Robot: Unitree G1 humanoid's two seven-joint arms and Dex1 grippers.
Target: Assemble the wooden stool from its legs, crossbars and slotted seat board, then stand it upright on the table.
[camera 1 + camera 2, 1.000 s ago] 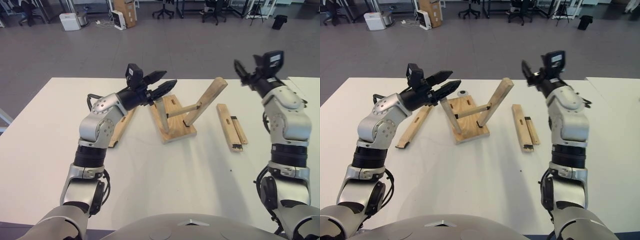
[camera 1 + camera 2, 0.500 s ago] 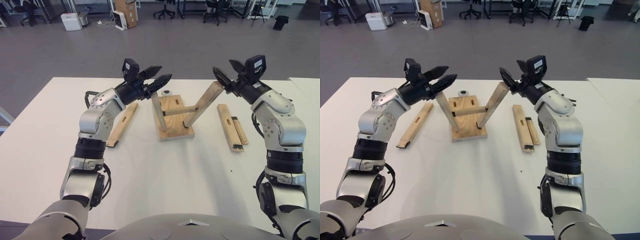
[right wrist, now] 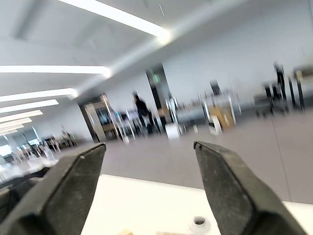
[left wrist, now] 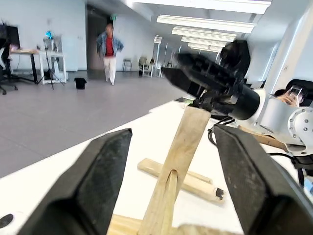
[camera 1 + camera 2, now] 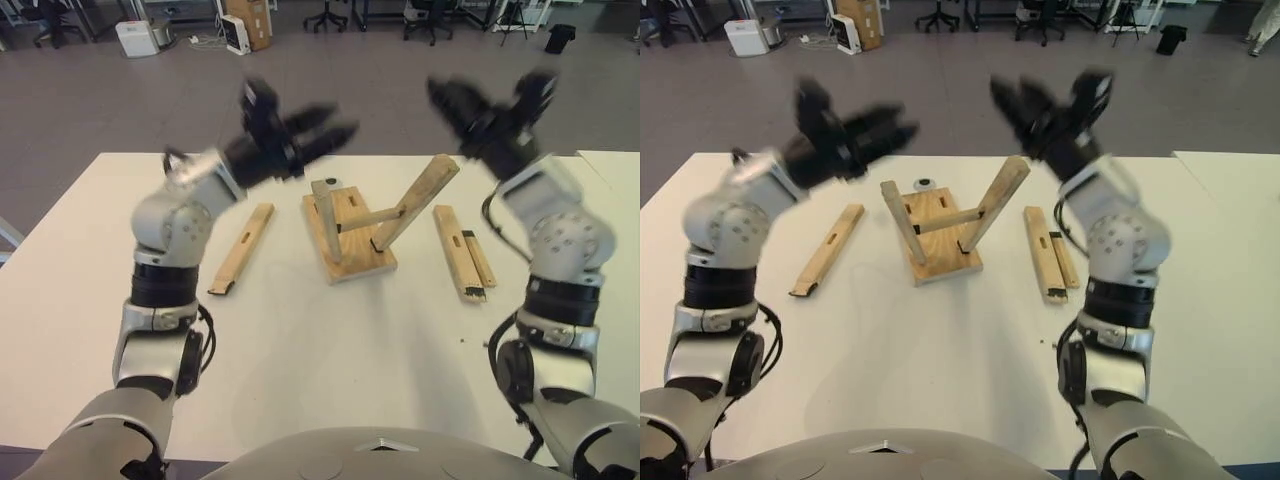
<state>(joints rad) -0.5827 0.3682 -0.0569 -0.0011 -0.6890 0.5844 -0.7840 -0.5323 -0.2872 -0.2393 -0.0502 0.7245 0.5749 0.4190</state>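
Two splayed legs (image 5: 327,220) stand on the seat board (image 5: 362,263).

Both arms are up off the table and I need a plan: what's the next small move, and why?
Probably turn the seat board with its two legs about a quarter turn on the table. Both claws are open and empty, and the board carries only two legs with one crossbar.

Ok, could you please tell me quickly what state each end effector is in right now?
Left end effector: open, holding nothing.
Right end effector: open, holding nothing.
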